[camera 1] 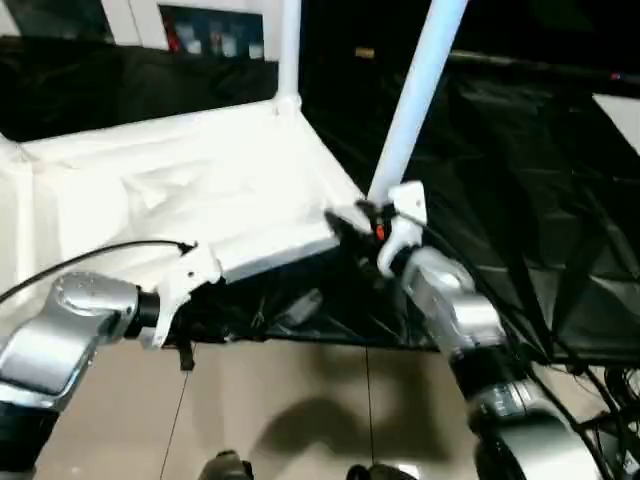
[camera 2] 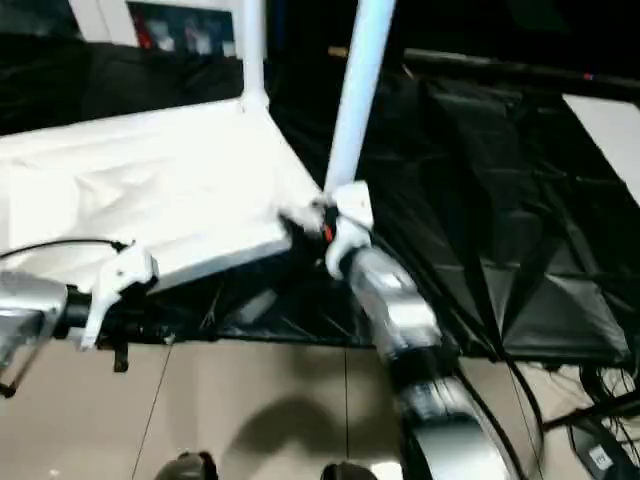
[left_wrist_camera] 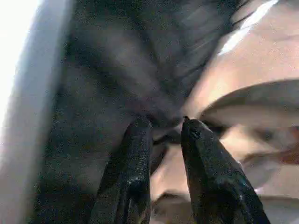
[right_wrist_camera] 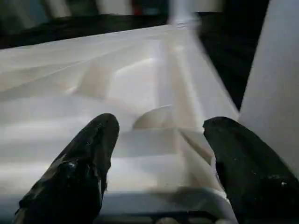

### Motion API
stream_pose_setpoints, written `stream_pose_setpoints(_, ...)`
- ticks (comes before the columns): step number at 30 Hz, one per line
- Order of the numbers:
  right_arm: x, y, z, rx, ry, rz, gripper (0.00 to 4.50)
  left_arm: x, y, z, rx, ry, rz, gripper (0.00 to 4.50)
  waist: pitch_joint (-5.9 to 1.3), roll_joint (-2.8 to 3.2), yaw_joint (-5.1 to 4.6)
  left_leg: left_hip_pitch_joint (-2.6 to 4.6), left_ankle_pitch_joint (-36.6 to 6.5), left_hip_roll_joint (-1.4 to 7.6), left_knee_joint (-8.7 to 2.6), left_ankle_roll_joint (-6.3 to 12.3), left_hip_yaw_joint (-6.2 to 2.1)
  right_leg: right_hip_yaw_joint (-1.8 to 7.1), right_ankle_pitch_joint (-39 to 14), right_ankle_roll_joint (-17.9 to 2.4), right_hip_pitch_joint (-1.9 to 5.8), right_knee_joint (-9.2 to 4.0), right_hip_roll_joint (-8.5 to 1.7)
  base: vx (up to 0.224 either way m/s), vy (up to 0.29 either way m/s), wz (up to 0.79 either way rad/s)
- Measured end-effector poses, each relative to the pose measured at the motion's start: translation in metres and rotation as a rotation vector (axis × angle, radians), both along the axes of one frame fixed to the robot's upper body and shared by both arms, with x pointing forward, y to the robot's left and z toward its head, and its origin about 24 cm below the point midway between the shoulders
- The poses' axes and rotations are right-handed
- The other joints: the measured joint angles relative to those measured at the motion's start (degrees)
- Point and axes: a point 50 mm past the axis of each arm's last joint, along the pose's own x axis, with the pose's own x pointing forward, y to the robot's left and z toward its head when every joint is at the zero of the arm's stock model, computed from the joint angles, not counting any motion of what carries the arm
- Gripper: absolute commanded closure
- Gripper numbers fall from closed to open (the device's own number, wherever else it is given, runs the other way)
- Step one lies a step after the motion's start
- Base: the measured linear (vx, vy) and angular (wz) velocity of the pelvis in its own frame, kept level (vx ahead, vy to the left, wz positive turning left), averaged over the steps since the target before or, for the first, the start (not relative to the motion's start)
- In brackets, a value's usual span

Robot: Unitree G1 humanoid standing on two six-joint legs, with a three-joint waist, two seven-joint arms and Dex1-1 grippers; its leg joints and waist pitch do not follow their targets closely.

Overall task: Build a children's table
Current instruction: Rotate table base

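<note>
Two legs point(camera 1: 418, 95) stand upright in inverted tabletop point(camera 1: 180, 200) | left gripper point(left_wrist_camera: 161, 135): fingers slightly apart, empty, beneath near edge | right gripper point(right_wrist_camera: 159, 154): fingers wide, straddling corner rim | judged light, rigid, slick plastic; grip the rim.

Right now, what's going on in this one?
A humanoid robot is assembling a white children's table. The tabletop lies underside up on black sheeting, with two legs standing in its right-side corners. The right gripper, open, is at the near-right corner by one leg. The left gripper, slightly open and empty, is off the near edge.
</note>
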Motion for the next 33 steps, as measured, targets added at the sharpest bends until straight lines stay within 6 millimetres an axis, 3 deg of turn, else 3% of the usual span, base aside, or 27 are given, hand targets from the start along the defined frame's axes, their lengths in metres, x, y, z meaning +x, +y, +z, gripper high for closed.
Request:
stream_pose_setpoints(3,0.007,-0.018,0.0,0.012,0.013,-0.117,1.08,0.006,-0.001,0.0,0.008,-0.061,0.048,3.3,-0.02,-0.02,0.95,-0.07,0.0,-0.04,0.24,0.04,0.0,0.04,0.0,0.0,0.08,0.0,-0.01,0.0,0.0,0.0)
stream_pose_setpoints(7,0.01,-0.028,-0.001,0.017,0.018,-0.181,1.08,0.009,-0.003,0.0,0.014,-0.112,0.086,3.3,-0.04,-0.09,0.84,-0.12,0.0,0.01,0.58,0.05,-0.06,0.01,0.0,0.1,0.03,0.39,0.02,0.0,0.0,0.0)
stream_pose_setpoints(13,0.016,-0.074,-0.004,-0.021,0.033,-0.358,1.08,0.016,0.001,0.001,0.033,-0.199,0.141,3.3,-0.03,-0.12,0.65,-0.02,0.0,0.06,0.82,0.0,-0.11,0.01,0.2,0.0,0.02,0.73,0.02,0.0,0.0,0.0)
stream_pose_setpoints(20,0.019,-0.095,0.0,-0.067,0.011,-0.413,1.08,0.023,-0.002,0.002,-0.004,-0.332,0.221,3.3,-0.04,-0.18,0.66,-0.04,0.1,0.1,0.89,-0.1,-0.14,0.0,0.4,0.0,-0.04,0.82,0.07,0.0,0.0,0.0)
stream_pose_setpoints(25,0.019,-0.108,0.006,-0.084,-0.024,-0.409,1.08,0.0,-0.008,0.009,-0.23,-0.515,0.378,3.3,-0.13,-0.31,0.6,-0.19,0.0,0.13,1.15,0.08,-0.13,0.03,0.3,-0.1,-0.06,0.73,0.09,0.0,0.0,0.0)
stream_pose_setpoints(28,0.017,-0.102,0.004,-0.096,-0.047,-0.325,1.08,-0.016,-0.008,0.009,-0.332,-0.567,0.475,3.3,-0.17,-0.47,0.58,-0.21,0.0,0.17,1.19,0.15,-0.13,0.04,0.3,-0.1,-0.08,0.72,0.13,0.0,0.0,0.0)
stream_pose_setpoints(29,0.015,-0.1,0.002,-0.1,-0.05,-0.298,1.08,-0.021,-0.008,0.008,-0.367,-0.56,0.493,3.12,-0.17,-0.52,0.69,-0.22,0.0,0.18,1.19,0.15,-0.13,0.01,0.3,-0.1,-0.08,0.73,0.13,0.0,0.0,0.0)
stream_pose_setpoints(33,0.001,-0.084,-0.012,-0.091,-0.063,-0.097,1.08,-0.051,0.001,0.006,-0.564,-0.522,0.555,2.81,0.0,-1.29,0.73,-0.19,-0.1,0.25,1.19,0.16,-0.12,0.02,0.2,-0.1,-0.08,0.72,0.16,0.0,0.0,0.0)
